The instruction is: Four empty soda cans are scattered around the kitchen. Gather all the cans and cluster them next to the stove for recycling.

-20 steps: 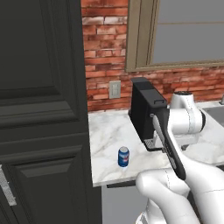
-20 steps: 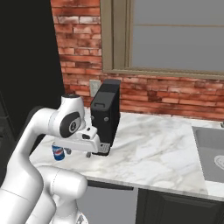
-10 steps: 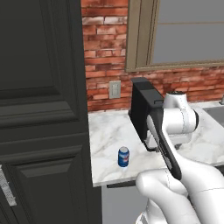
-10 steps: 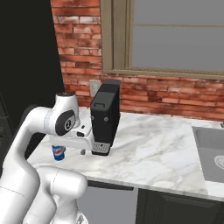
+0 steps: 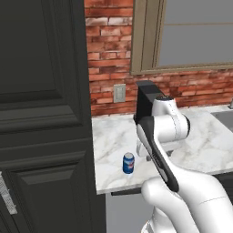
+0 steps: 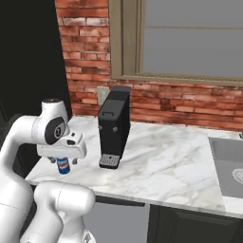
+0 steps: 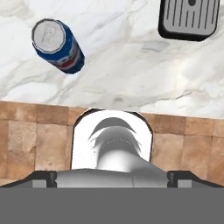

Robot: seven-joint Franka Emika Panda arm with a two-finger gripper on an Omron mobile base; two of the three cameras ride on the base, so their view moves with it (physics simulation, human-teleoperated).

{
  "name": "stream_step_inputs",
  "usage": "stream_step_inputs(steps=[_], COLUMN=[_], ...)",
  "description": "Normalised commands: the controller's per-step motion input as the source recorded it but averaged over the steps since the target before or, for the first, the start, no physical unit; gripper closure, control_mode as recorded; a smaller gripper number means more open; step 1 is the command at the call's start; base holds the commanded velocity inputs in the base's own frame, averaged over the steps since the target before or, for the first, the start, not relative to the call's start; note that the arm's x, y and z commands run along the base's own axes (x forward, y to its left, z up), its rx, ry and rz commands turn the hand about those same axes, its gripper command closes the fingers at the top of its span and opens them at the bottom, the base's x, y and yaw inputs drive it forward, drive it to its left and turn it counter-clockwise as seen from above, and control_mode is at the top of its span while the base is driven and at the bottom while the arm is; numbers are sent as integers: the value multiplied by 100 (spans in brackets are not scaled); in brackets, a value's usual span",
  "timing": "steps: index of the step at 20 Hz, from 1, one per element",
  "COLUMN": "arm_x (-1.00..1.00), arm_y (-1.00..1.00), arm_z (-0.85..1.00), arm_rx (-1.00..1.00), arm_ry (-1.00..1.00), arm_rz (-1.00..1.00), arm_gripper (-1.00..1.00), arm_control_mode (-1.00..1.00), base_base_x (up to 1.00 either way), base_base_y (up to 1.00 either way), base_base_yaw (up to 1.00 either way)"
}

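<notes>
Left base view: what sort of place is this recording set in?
A rendered home kitchen, most likely: a marble counter along a red brick wall under a window, with a black coffee machine and a sink.

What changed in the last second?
The arm swung left along the counter, bringing the hand over toward the blue can. Nothing gripped or released. The can is upright in the same spot near the front edge; the black machine hasn't moved.
</notes>
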Motion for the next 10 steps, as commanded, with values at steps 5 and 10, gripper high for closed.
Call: stream_step_inputs(steps=[5,10], arm_x=[17,26], arm_y=[35,21], arm_z=[0,-3], arm_rx=[1,3], arm_ry=[0,0], arm_rz=[7,5], arm_gripper=[-100,-100], arm_control_mode=[-100,-100], base_base_x=[0,0], base_base_y=[0,0], base_base_yaw=[0,0])
